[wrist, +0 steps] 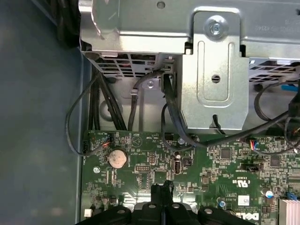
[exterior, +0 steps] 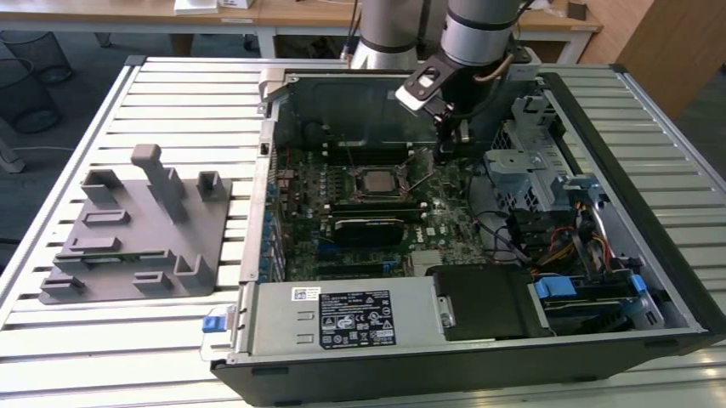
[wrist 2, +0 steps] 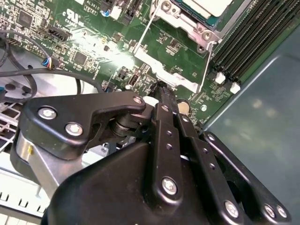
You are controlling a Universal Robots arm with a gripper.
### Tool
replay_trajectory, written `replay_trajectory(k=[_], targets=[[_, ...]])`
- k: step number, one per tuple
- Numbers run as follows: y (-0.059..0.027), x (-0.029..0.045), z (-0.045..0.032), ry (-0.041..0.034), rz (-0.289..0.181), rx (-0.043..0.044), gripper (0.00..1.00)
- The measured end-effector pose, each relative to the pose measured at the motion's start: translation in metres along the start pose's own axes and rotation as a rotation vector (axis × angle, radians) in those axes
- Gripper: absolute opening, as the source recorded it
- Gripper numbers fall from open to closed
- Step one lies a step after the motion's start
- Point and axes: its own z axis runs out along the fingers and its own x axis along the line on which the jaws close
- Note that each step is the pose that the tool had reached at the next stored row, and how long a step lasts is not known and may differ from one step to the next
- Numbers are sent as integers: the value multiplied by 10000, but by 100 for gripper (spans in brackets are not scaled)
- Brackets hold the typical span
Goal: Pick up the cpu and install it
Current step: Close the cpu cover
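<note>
The small flat square chip with the shiny silver top, the cpu [exterior: 372,180], already lies in its square metal-framed socket [wrist 2: 187,26] on the green board [exterior: 454,217] inside the open black computer case [exterior: 454,374]. The black gripper [exterior: 446,146] hangs low just beside the socket, its two fingers pressed together with nothing between them. I think the picking up is done and the fixing-in is in hand, which calls for a slow, soft touch near the thin wire lever [wrist 2: 146,29].

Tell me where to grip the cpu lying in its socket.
Probably its two opposite edges, coming straight down: the cpu lies flat, top up, ringed by the socket's metal frame, so a sideways approach looks blocked.
</note>
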Motion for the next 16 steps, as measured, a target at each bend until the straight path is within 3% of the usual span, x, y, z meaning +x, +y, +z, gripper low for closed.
replay_trajectory(k=[16], targets=[[-66,2,9,-23,-5,1,11]])
